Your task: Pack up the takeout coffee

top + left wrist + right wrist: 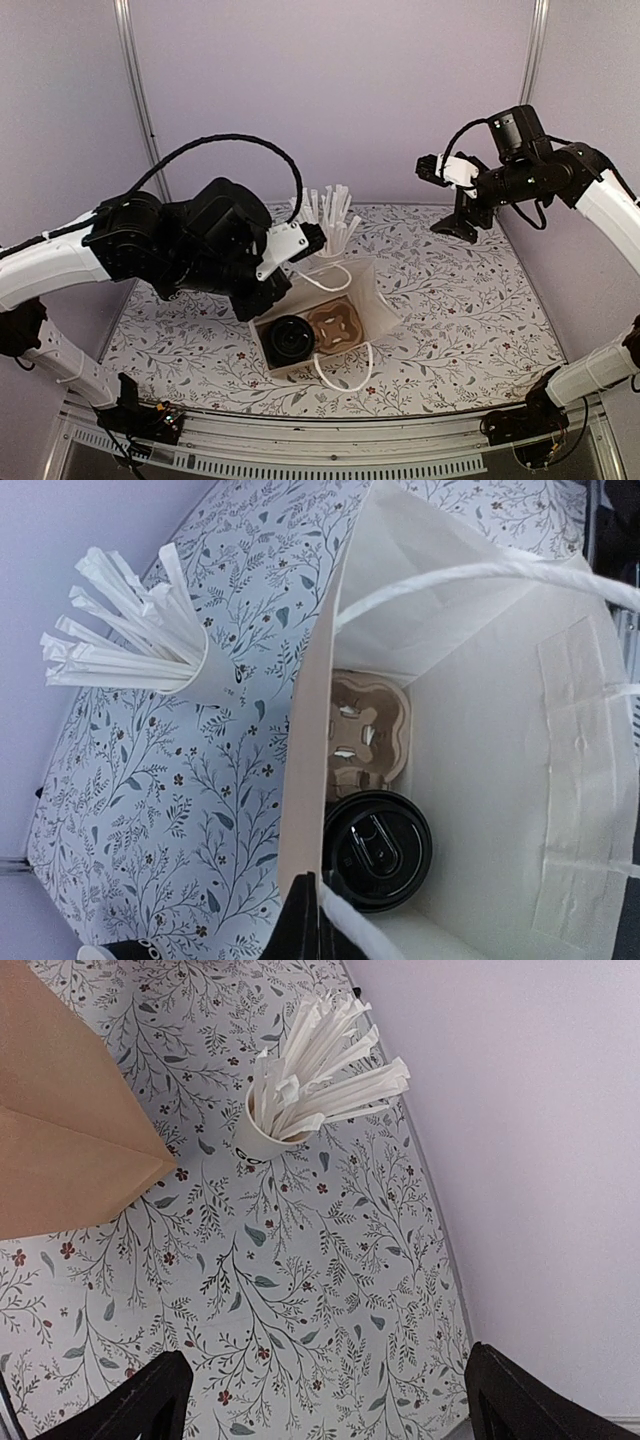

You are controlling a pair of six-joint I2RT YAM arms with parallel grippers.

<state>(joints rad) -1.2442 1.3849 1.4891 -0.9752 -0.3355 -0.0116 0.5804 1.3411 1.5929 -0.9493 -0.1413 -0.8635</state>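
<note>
Dark fingers (pixel 303 920) of the left tool (pixel 305 900) sit at the very bottom of the left wrist view, pressed together with no gap showing between them. They meet the top edge of the far wall of the paper bag (pixel 590 780). Whether a fold of paper is pinched between them cannot be told. A white rope handle (pixel 350 930) runs past the fingers on their right.

Just beyond the fingertips, down on the bag's floor, stands the takeout coffee (pixel 377 848). Its black lid (pixel 385 835) is on and faces up. In the overhead view it fills the bag's near-left corner. Just beside it, farther from the left tool, lies the brown cup carrier (pixel 365 730), flat on the bag's floor, and the wells that show hold nothing.

Outside the bag, beyond its far wall, a white cup of straws (pixel 150 645) stands on the floral table (pixel 450 310). The paper-wrapped straws fan out of its top.

The right tool (pixel 328 1360) hangs high at the far right, well apart from the bag. Its two fingers are spread wide, one at each lower corner of its wrist view, with nothing between them. Below it lies bare table, with the straws cup and one brown outer corner of the bag in sight.
</note>
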